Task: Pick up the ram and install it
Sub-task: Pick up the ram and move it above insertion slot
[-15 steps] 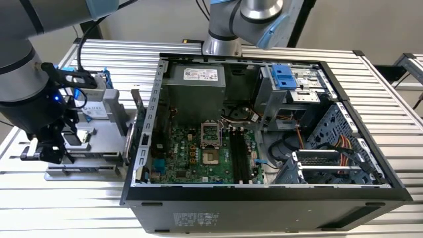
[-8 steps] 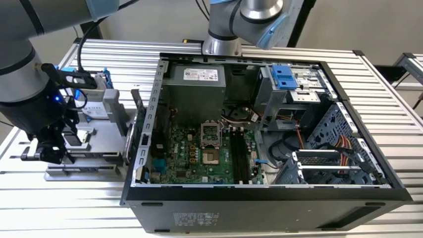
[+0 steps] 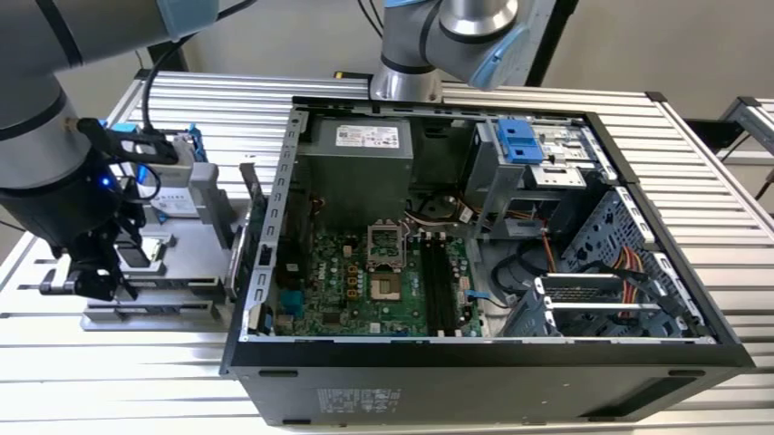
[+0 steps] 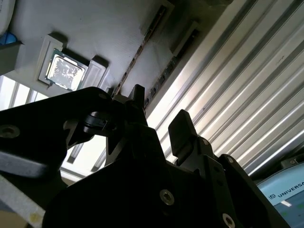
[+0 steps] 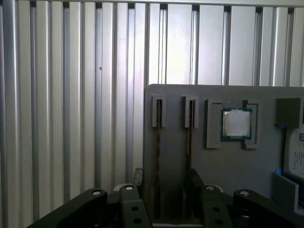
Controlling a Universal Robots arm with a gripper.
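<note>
Two ram sticks stand on edge in slots of a grey holder tray point(image 5: 228, 171): one ram point(image 5: 157, 142) and a second ram point(image 5: 190, 135), both also seen edge-on in the second wrist view as one ram point(image 4: 142, 47) and the other ram point(image 4: 164, 78). My gripper point(image 5: 166, 178) is open just above the tray, with one finger point(image 5: 137, 175) outside the first stick and the other finger point(image 5: 194, 180) by the second stick. Nothing is held. In the exterior view the gripper point(image 3: 91, 276) hangs over the tray point(image 3: 181, 245), to the left of the open computer case point(image 3: 484, 362).
A square silver CPU point(image 5: 236, 123) lies in the tray beside the sticks. A drive with a blue frame point(image 3: 176, 172) stands at the tray's far end. The motherboard point(image 3: 351, 290) with long black slots point(image 3: 441, 290) lies inside the case. Ribbed metal tabletop point(image 5: 71, 95) surrounds everything.
</note>
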